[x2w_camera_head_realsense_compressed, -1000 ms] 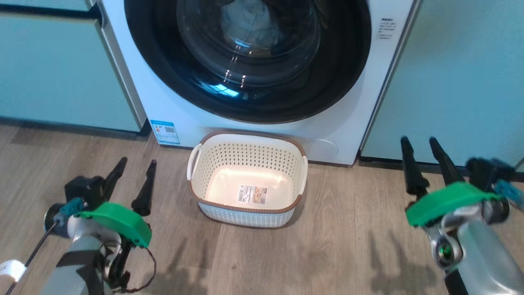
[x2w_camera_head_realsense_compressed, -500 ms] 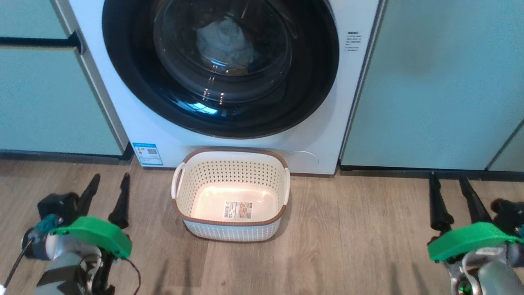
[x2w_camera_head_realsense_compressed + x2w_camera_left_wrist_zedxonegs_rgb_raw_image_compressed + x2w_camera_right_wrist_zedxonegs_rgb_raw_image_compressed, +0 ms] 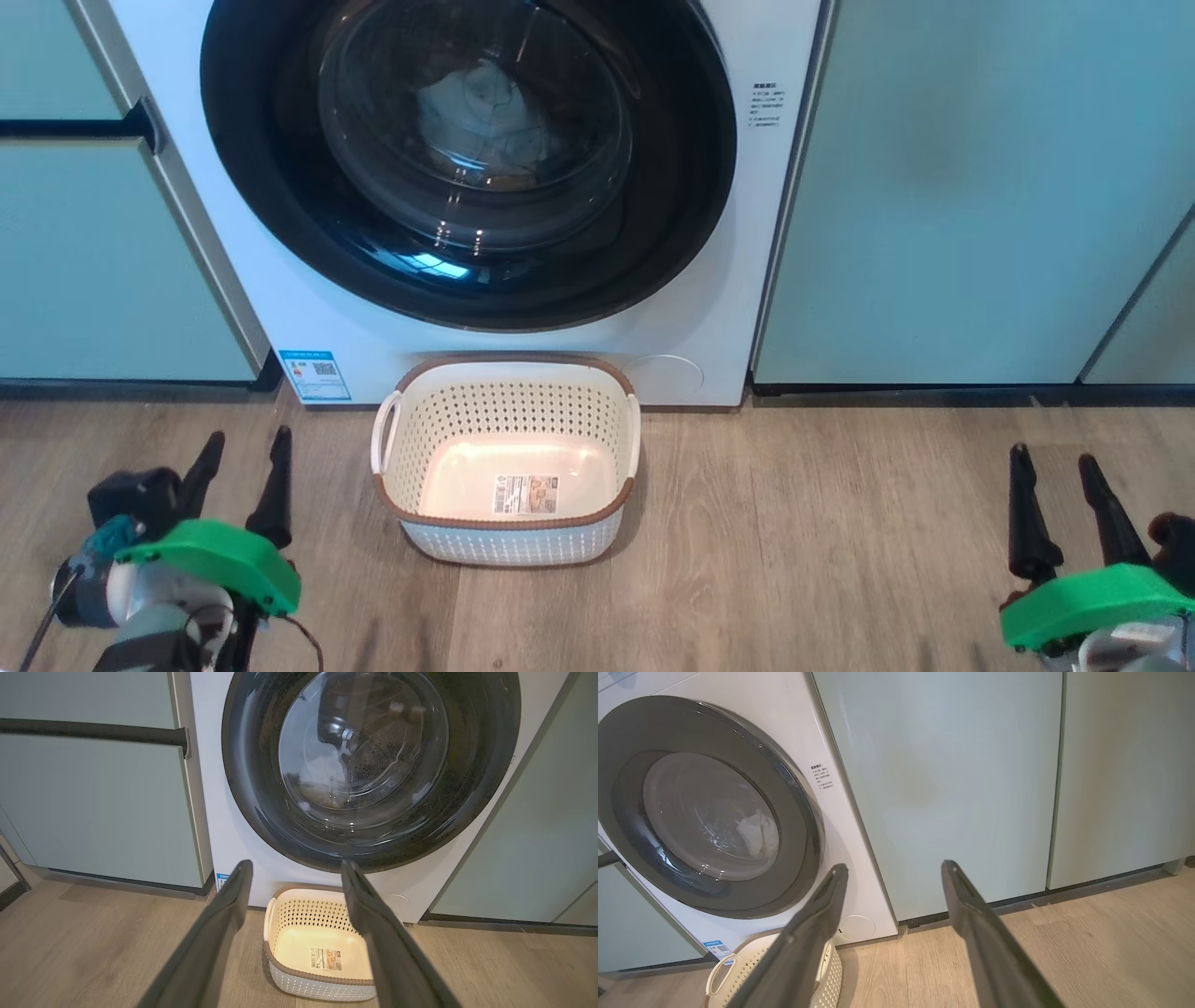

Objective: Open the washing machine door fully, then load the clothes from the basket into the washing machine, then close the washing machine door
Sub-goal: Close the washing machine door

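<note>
Washing machine door [image 3: 467,159] shut, pale clothes [image 3: 481,117] behind its glass. From left: left gripper [image 3: 249,435] above the wood floor [image 3: 794,560], fingers wide apart, holding nothing; empty basket [image 3: 509,546] just before the washing machine [image 3: 280,308]; right gripper [image 3: 1053,455], equally wide and empty, near green cabinets [image 3: 934,187].

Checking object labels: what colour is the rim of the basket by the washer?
Brown; the basket itself is cream. Head view shows it best.
</note>
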Robot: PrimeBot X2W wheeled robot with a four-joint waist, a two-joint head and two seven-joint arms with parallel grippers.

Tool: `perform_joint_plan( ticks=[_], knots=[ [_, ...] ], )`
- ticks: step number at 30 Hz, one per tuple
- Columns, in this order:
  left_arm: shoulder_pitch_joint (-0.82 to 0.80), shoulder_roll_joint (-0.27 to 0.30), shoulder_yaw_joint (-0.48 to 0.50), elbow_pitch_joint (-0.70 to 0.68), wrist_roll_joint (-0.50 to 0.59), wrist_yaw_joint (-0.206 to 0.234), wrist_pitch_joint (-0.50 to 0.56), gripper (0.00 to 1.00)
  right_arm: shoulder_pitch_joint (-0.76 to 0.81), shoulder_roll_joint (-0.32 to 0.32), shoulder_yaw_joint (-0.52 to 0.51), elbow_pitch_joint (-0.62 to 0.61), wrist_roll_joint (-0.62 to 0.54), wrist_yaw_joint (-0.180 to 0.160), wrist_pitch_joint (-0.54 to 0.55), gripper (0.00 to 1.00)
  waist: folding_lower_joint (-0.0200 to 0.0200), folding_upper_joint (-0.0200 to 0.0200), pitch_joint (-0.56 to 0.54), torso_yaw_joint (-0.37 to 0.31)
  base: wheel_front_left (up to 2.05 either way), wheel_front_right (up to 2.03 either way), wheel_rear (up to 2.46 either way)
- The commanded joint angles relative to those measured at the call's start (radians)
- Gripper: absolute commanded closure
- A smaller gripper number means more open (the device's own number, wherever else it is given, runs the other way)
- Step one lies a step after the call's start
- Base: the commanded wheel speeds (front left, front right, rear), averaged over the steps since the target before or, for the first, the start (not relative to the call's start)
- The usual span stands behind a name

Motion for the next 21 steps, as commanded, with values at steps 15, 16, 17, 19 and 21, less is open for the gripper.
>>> perform_joint_plan(
  ticks=[15,16,17,19,21],
  knots=[
    [-0.040,0.019,0.024,-0.029,0.011,-0.001,-0.006,0.00,-0.027,0.002,0.037,0.001,-0.009,-0.003,-0.007,0.00,0.0001,-0.0001,0.002,0.012,0.00,0.00,0.00],
    [-0.040,0.019,0.024,-0.030,0.011,-0.001,-0.006,0.00,-0.027,0.002,0.038,0.002,-0.011,-0.003,-0.007,0.00,0.0001,-0.0001,0.001,0.013,0.00,0.00,0.00],
    [-0.040,0.019,0.024,-0.031,0.012,-0.001,-0.006,0.00,-0.026,0.002,0.039,0.003,-0.013,-0.003,-0.007,0.00,0.0001,-0.0001,0.000,0.014,0.00,0.00,0.00],
    [-0.039,0.019,0.022,-0.032,0.012,-0.001,-0.006,0.00,-0.026,0.002,0.040,0.004,-0.015,-0.003,-0.007,0.00,0.0001,-0.0001,-0.001,0.015,0.00,0.00,0.00],
    [-0.038,0.019,0.018,-0.031,0.012,-0.001,-0.006,0.00,-0.025,0.002,0.041,0.006,-0.016,-0.003,-0.007,0.00,0.0001,-0.0001,-0.003,0.016,0.00,0.00,0.00]
  ],
)
